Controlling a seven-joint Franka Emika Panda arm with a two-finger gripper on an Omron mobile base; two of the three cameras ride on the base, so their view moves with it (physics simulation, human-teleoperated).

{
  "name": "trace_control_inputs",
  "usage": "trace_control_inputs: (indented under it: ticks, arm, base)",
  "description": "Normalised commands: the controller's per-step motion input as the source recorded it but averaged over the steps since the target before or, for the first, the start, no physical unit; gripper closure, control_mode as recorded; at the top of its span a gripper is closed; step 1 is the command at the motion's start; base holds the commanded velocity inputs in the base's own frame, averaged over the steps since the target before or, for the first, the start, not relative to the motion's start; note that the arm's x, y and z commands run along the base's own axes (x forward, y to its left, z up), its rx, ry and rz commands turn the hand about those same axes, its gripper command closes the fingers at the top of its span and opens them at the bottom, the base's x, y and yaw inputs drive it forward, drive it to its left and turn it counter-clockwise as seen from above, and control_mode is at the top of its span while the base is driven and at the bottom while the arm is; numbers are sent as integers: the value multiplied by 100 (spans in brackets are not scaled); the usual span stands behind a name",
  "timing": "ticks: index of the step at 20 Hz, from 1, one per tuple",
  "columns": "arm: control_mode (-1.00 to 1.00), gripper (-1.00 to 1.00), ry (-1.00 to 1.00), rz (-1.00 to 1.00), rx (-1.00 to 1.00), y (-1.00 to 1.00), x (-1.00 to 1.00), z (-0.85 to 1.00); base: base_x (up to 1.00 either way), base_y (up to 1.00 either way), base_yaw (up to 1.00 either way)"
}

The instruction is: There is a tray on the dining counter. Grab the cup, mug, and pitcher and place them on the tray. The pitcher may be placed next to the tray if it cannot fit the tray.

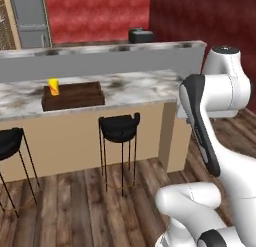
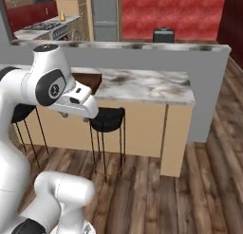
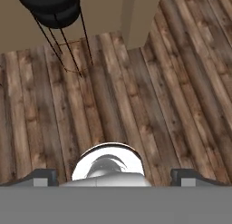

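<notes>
Wood floor: dark brown plank floor (image 1: 75, 201) across the lower half of both base views and most of the hand view.
Dining counter: long white-grey marble countertop with brown veining (image 1: 135, 88), running across the middle of the left base view and the middle of the right base view, tan panels below it, a raised grey ledge (image 1: 100, 61) along its far edge.
Arm: white Franka arm with dark joints (image 1: 215, 96), rising at the right side of the left base view and the left side of the right base view, folded in front of the counter's near face.
Stools: black round-seated stool on thin legs (image 1: 119, 128) at centre of the left base view, under the counter's overhang; a second black stool (image 1: 9, 141) at the left edge.
Tray: dark brown rectangular low-sided wooden tray (image 1: 72, 96), on the counter, upper left of the left base view; one corner of it peeks out behind the arm in the right base view.
Dark box: small black boxy object (image 1: 141, 35) behind the ledge, top centre; what it is cannot be told.
Cup: small yellow handleless tumbler with a red-orange mark (image 1: 53, 87), upright at the tray's left end; whether inside it or just behind its rim I cannot tell.
Gripper: two-finger gripper (image 3: 113, 177) at the bottom of the hand view, pointing down at the floor, jaws spread wide, nothing between them.
</notes>
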Motion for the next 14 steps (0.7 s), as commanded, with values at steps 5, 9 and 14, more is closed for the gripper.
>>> trace_control_inputs:
  ticks: [5,9,14]
  arm:
    - [100,-100,0,0,0,0,0,0]
    - [100,-100,0,0,0,0,0,0]
    - [100,-100,0,0,0,0,0,0]
  base:
    - [0,-100,0]
    - [4,-100,0]
    - [6,-100,0]
